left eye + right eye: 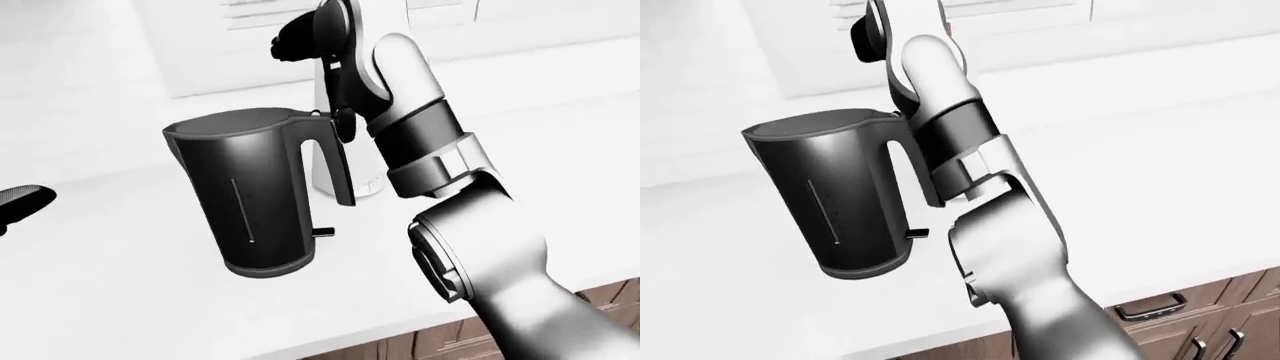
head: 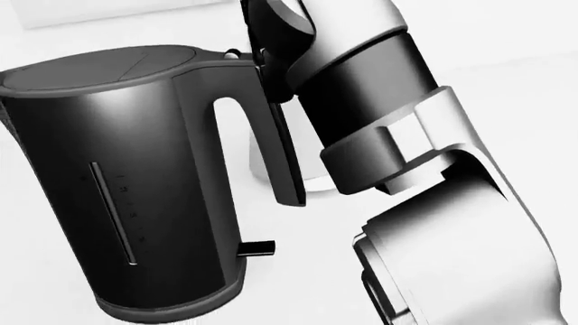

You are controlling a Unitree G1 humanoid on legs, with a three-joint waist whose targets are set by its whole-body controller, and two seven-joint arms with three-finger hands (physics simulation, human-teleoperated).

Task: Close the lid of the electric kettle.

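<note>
A black electric kettle (image 1: 255, 195) stands upright on the white counter (image 1: 120, 300), its handle (image 1: 335, 161) turned to the right. Its lid (image 1: 240, 120) lies flat on the top, level with the rim. My right arm (image 1: 480, 247) rises from the lower right, past the handle. My right hand (image 1: 300, 34) is at the handle's top end, clear of the lid; its dark fingers are bunched and their state is unclear. A dark part of my left hand (image 1: 20, 204) shows at the left edge, well away from the kettle.
A white upright container (image 1: 330, 169) stands just behind the kettle's handle, partly hidden by my arm. The counter's near edge runs along the bottom, with brown wooden drawers (image 1: 1160, 307) below it. A white wall (image 1: 200, 60) rises beyond the counter.
</note>
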